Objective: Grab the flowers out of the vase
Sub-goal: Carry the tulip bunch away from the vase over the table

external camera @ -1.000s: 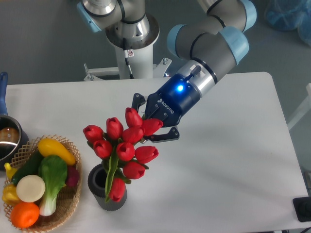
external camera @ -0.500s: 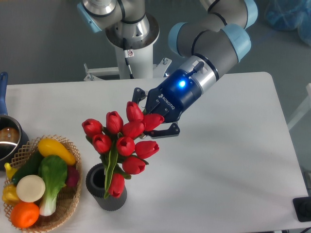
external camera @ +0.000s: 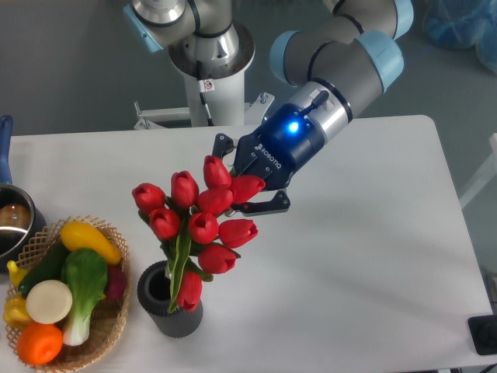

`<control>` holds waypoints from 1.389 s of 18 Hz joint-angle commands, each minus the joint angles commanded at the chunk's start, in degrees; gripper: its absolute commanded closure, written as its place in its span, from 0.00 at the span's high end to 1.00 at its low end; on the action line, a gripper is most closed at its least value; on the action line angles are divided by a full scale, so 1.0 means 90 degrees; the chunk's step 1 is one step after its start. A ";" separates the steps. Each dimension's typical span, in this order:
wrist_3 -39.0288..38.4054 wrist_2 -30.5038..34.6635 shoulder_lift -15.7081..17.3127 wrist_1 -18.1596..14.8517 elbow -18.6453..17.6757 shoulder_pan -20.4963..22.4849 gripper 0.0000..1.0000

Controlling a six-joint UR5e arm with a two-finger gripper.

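- White table (external camera: 365,256) with rounded corners, set against a grey-blue floor; a crumpled pale-blue plastic sheet (external camera: 458,23) in the top right corner of the room
- Grey arm base (external camera: 206,54) bolted on a white pedestal behind the far table edge, a small red-and-white sticker on it, too small to read
- Dark block (external camera: 483,334) at the lower right edge, partly cut off
- White lettering "ROBOTIQ" along the dark blue gripper body, next to a glowing blue light
- Gripper (external camera: 241,185) reaching in from the upper right, black fingers (external camera: 268,205) closed in around the upper right of the flowers (external camera: 200,221), one finger showing above the buds and one below; holding the bunch behind the top buds, though the exact contact is hidden by the blooms
- Red tulip buds spread in a cluster above the vase (external camera: 171,301), green stems and leaves running down into its mouth, one bud low against the rim
- Dark ribbed vase standing upright near the front table edge, just right of the wicker basket (external camera: 93,346)
- Basket holding a yellow squash, a green-and-white leafy vegetable (external camera: 81,284), a white round piece, an orange fruit and a purple piece
- Dark pot (external camera: 12,221) with a blue handle at the left edge, partly out of view
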 joint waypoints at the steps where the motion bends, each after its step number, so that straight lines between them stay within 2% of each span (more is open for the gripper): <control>1: -0.0010 -0.0098 0.0010 0.0000 0.0029 0.0087 0.00; 7: 0.0194 0.0047 -0.0029 0.0000 0.0166 0.0420 0.00; 10: 0.0653 0.0709 0.0000 0.0000 0.0186 0.0673 0.00; 14: 0.1073 0.1179 0.0029 -0.0010 0.0293 0.0976 0.00; 18: 0.1387 0.2349 0.0039 -0.0049 0.0352 0.1084 0.00; 22: 0.1358 0.3083 0.0068 -0.0078 0.0313 0.1075 0.00; 25: 0.1328 0.4145 0.0175 -0.0156 0.0294 0.0997 0.00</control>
